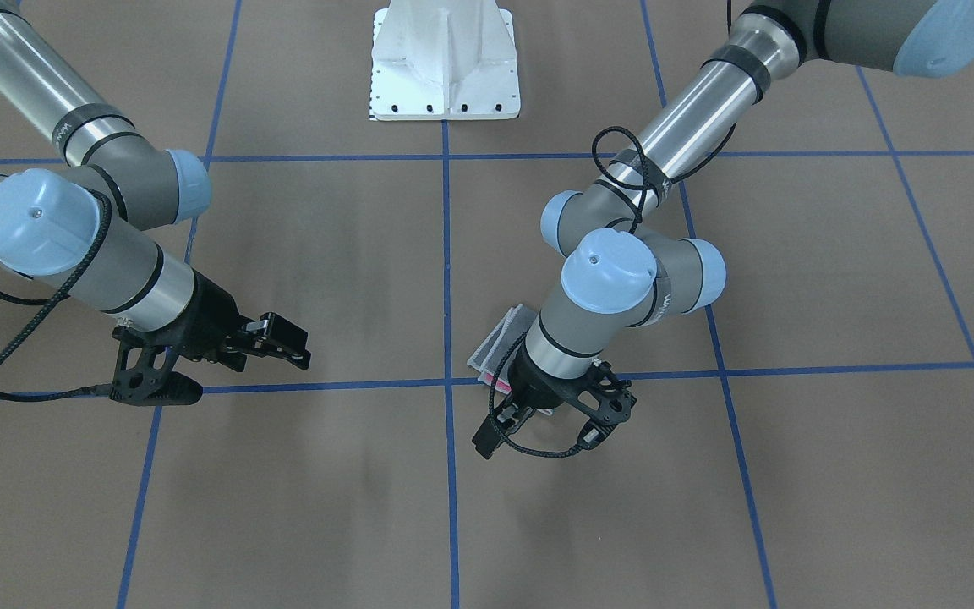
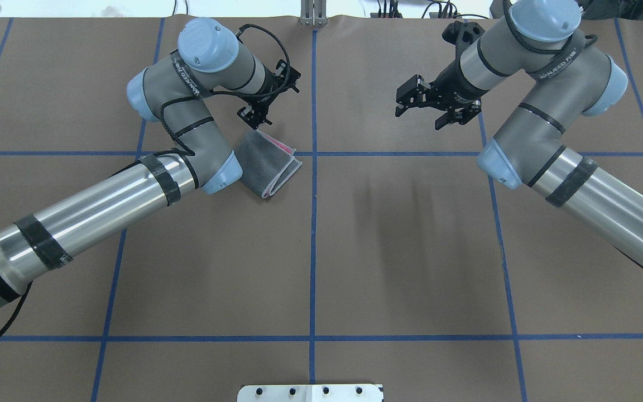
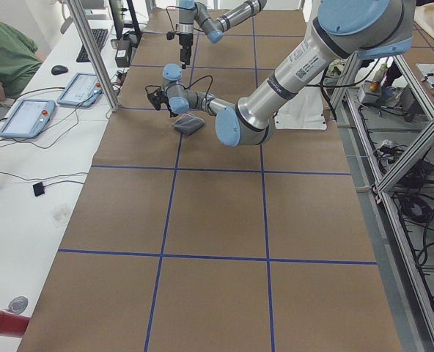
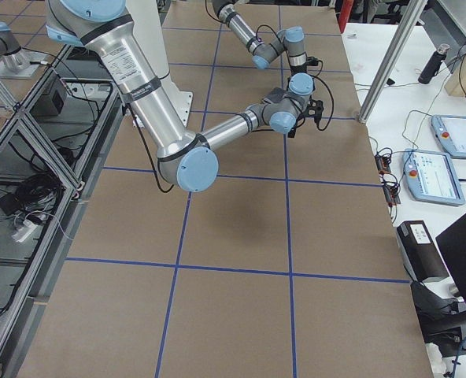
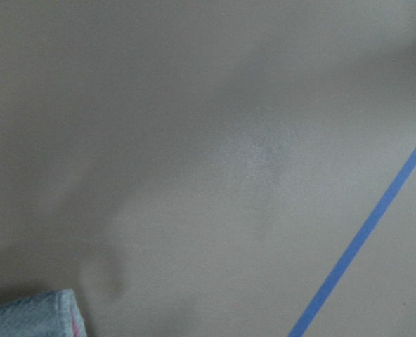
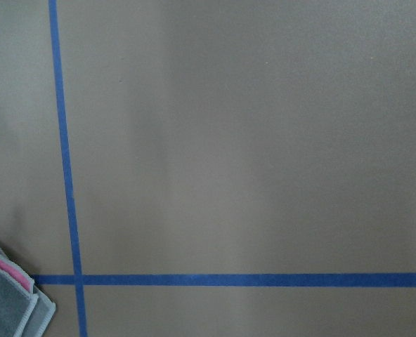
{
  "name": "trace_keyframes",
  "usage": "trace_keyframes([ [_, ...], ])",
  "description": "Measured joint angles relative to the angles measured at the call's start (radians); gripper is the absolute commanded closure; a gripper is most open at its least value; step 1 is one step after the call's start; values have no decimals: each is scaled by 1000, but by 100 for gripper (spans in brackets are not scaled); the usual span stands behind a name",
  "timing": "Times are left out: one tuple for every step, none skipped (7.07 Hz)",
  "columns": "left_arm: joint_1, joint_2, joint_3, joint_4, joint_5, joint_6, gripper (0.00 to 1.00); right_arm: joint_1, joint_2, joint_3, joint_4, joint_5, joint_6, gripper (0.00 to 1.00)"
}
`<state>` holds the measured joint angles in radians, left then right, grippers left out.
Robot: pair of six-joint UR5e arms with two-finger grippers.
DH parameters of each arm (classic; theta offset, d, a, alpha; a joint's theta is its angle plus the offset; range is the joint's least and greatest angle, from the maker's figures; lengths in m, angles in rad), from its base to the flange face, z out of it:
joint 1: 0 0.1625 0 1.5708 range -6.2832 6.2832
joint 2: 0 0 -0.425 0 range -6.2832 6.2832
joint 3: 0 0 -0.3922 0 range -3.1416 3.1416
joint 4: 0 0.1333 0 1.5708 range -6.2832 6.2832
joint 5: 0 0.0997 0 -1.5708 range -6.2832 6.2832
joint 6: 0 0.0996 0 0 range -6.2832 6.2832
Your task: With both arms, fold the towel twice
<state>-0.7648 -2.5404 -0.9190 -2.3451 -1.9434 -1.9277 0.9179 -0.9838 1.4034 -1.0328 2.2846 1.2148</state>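
- Apparently done with both folds, judging by the towel (image 2: 265, 163): a compact packet with several stacked layers showing at its open edges.
- Left to do, if anything: perhaps only squaring the edges and drawing both arms clear; cannot confirm the fold count beyond those visible layers.
- Lying flat on the brown paper-covered table (image 2: 399, 251), across a blue tape line (image 2: 411, 153) and just off the centre crossing, on the side of the left arm (image 2: 104, 204).
- Showing grey terry on top, with a sliver of pink peeking out between layers along one side and light stitched edging at the corners.
- Set slightly askew to the tape grid, with the layers a little out of line with one another.
- Partly hidden in the front-facing view beneath the wrist of the left arm; plainer from overhead.
- Only a corner of it caught by each wrist camera, at the lower left.
- Hovering just past the towel's far edge with the left gripper (image 2: 252, 115); apparently clear of the cloth and carrying nothing; its fingers are spread.
- Carrying nothing in the right gripper (image 2: 403, 103) either: fingers spread apart, well away from the towel across the centre line, at the end of the right arm (image 2: 617, 215).
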Motion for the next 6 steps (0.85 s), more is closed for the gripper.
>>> trace_keyframes([
  [-19,0,-13,7,-3,31,0,23,-2,1,-17,0,-26,0],
  [-39,1,-34,41,-10,67,0,50,-3,3,-67,0,-91,0],
  [-62,4,-87,144,-22,138,0,81,-3,4,-145,-6,-190,0],
  [-89,6,-167,306,-31,247,0,112,-5,6,-236,-24,-303,0],
  [-121,13,-249,483,-33,377,0,139,-7,8,-332,-60,-424,0],
  [-156,33,-332,642,-32,519,0,162,-10,10,-427,-111,-549,0],
])
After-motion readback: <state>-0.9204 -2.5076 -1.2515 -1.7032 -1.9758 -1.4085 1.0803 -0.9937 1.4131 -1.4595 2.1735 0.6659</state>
